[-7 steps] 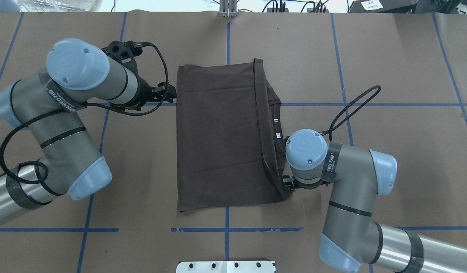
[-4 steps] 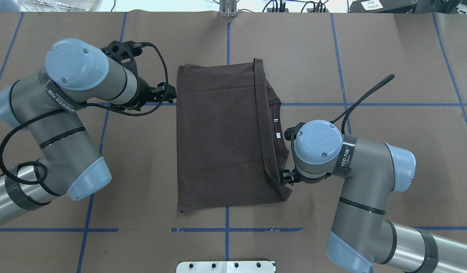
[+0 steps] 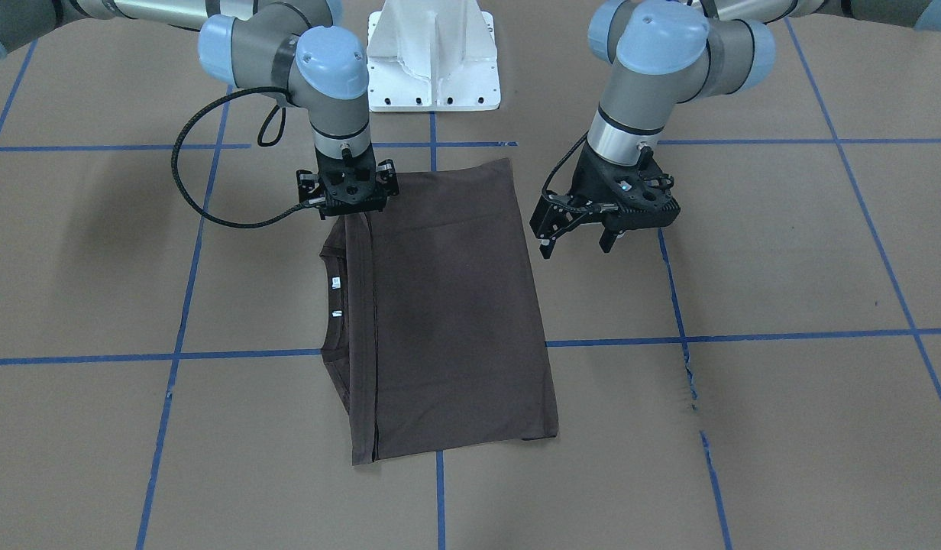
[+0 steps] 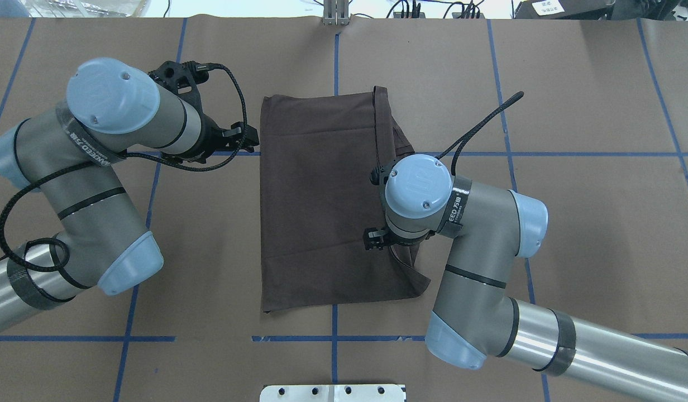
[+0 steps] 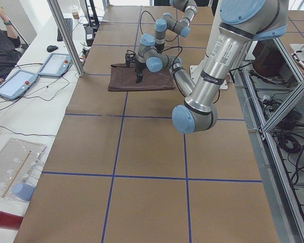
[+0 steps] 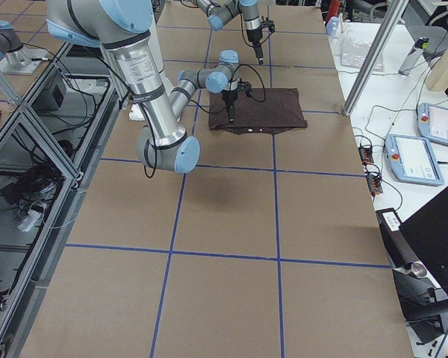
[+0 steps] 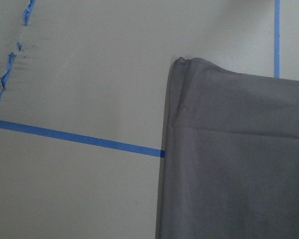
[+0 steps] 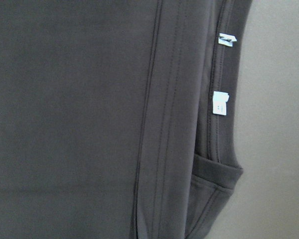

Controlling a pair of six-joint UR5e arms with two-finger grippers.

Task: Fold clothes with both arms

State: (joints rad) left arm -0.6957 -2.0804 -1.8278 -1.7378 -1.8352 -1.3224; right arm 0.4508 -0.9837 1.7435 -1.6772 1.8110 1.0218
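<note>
Here's the shirt (image 3: 447, 305), lying flat on the tabletop (image 4: 573, 223) as a neat rectangle. Its collar (image 3: 331, 305) and two small white labels (image 8: 221, 103) peek out along one long side. It has evidently been squared up like this so another clean fold can go across it. The left hand (image 3: 576, 243) sits just beside the shirt's edge opposite the collar, off the cloth. Its jaws are spread and nothing is between them, which looks like a ready stance for pinching that edge. The right hand (image 3: 350, 200) hangs over the collar side of the shirt, at the end nearest the robot's base, pointing straight down. Its wrist view shows mostly cloth, but it is wide open and hovers above the fabric without touching it. My guess is that it is lining up on that side to lift it or pin it. As for containers, none sits near the shirt. The only one I spot is a clear tray (image 5: 17, 167) on the side bench, well away from the shirt, with what looks like a thin stick (image 5: 15, 174) in it.
</note>
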